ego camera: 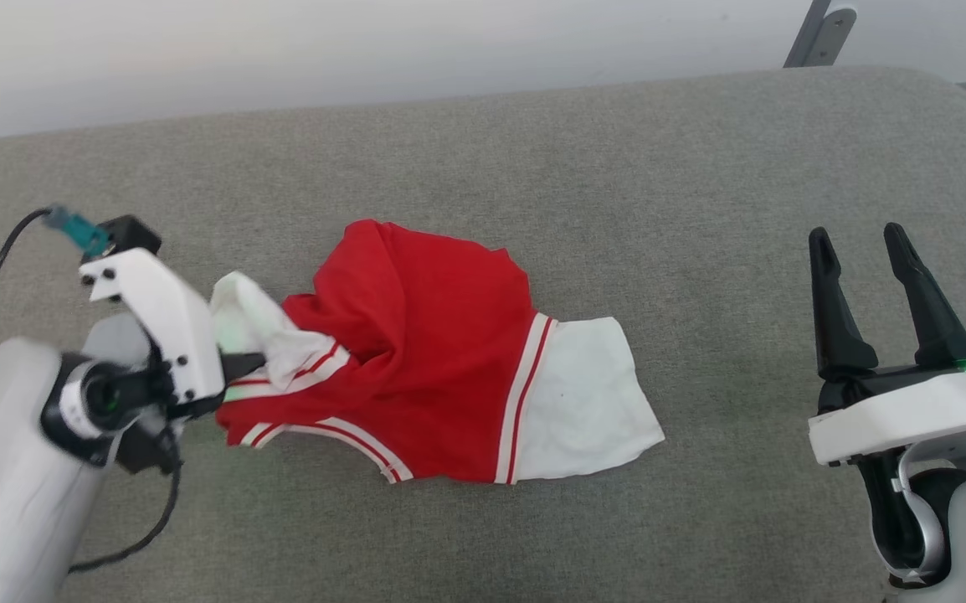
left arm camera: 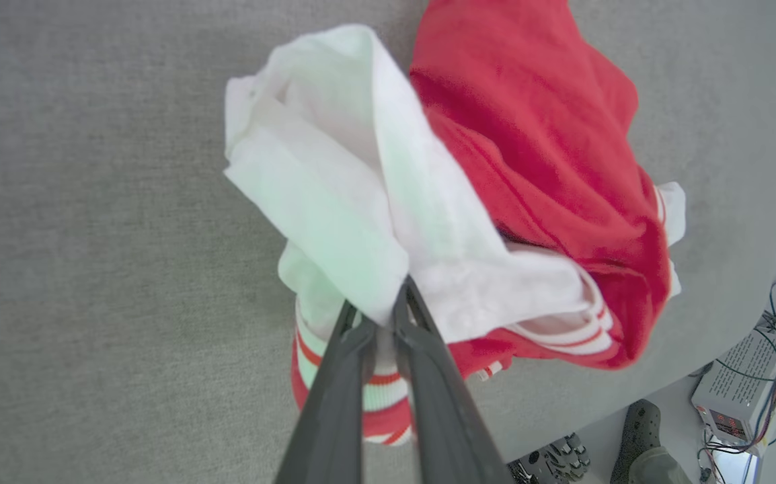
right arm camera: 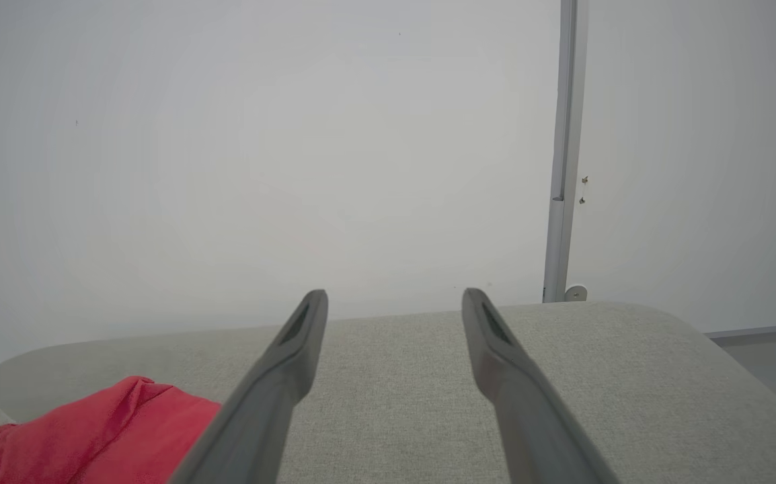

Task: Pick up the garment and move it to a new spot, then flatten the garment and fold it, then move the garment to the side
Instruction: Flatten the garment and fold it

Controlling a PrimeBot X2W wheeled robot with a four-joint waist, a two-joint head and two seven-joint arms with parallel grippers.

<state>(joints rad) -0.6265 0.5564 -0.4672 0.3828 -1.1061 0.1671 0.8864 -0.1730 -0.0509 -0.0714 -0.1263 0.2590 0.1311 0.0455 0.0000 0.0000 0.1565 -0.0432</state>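
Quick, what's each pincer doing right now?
Left pincer: closed on the garment, gripping its white sleeve.
Right pincer: open, holding nothing.

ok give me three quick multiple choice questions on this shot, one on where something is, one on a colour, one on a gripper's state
1. Where is the right gripper?
A) resting on the garment
B) over bare grey cushion, apart from the garment, to its right
C) tucked under the garment

2. What colour is the sleeve lying flat?
A) black
B) white
C) blue

3. The left gripper is:
A) wide open
B) shut on nothing
C) shut on the garment

Answers: 1 B, the head view shows bare cushion between it and the garment. 2 B, it is plain white in the head view. 3 C, the left wrist view shows the fingers pinching white cloth.
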